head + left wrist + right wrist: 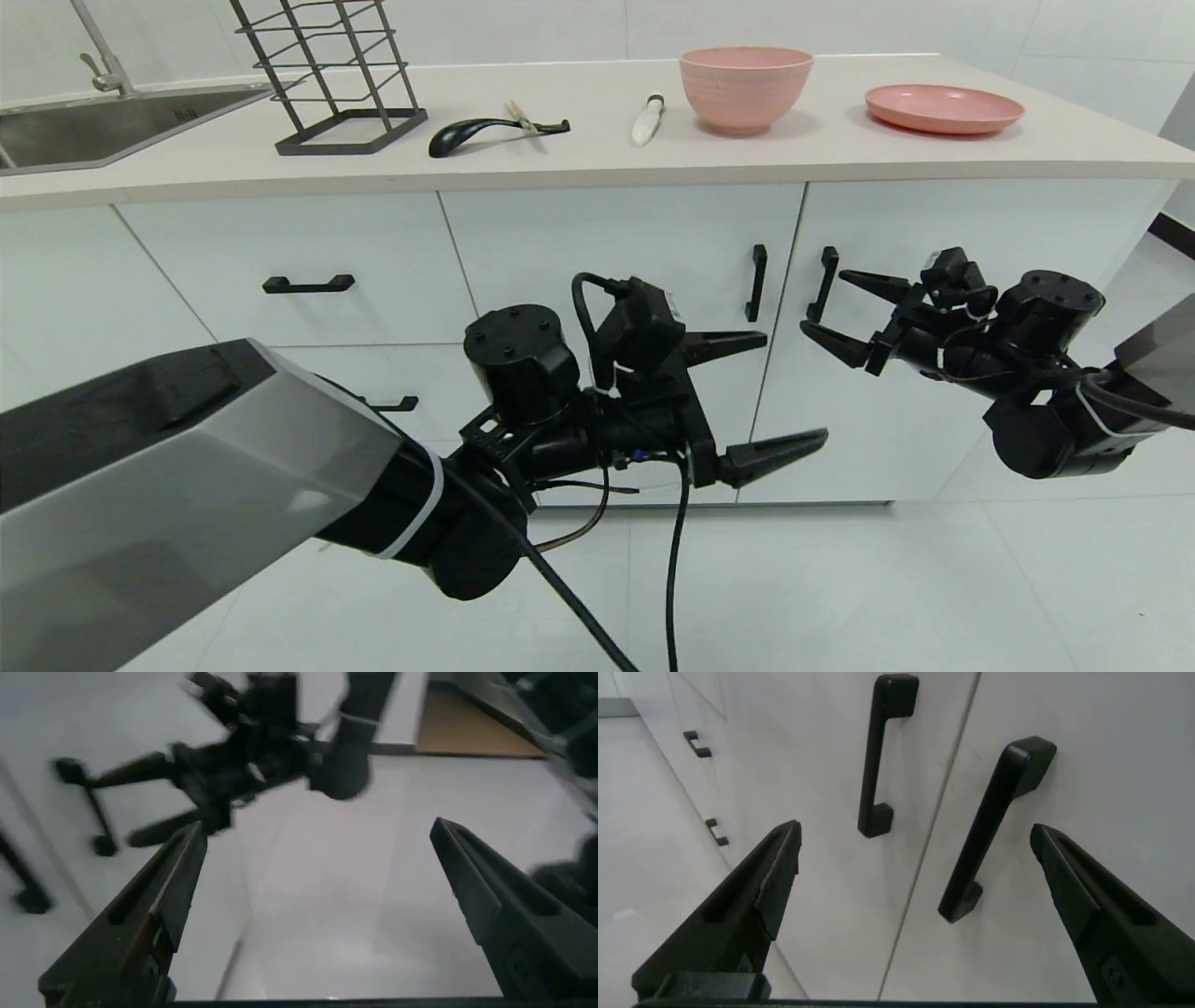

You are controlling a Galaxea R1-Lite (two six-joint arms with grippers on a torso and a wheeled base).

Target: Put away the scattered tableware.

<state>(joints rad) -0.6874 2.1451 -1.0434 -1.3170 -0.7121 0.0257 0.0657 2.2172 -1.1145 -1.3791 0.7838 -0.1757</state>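
1. White-tiled kitchen, with a pale table (597, 159) running above the cabinet doors. The tableware is lying scattered on it: a black spoon (467, 133) beside the wire rack (327, 84), a white-handled utensil (648, 121), a pink bowl (745, 86), and a pink plate (943, 107) farthest to my right.
2. I am holding my left hand (795, 386) spread wide and empty, low in front of the doors. My right hand (822, 301) is likewise gaping wide and carrying nothing.
3. Hazard: my right fingertips are sitting just beside the two black door handles (758, 282). Any forward drift is risking a snag or a door pulled open.
4. Hazard: both hands are hanging near each other, so swinging either one inward is inviting a collision.
5. Hazard: the table's front edge is overhanging both hands, so rising straight up is risking a knock. I am judging it safer to draw back first.
6. Room: open floor is lying below the hands. On top, gaps are showing between spoon, utensil and bowl, which is allowing approach from the front edge.
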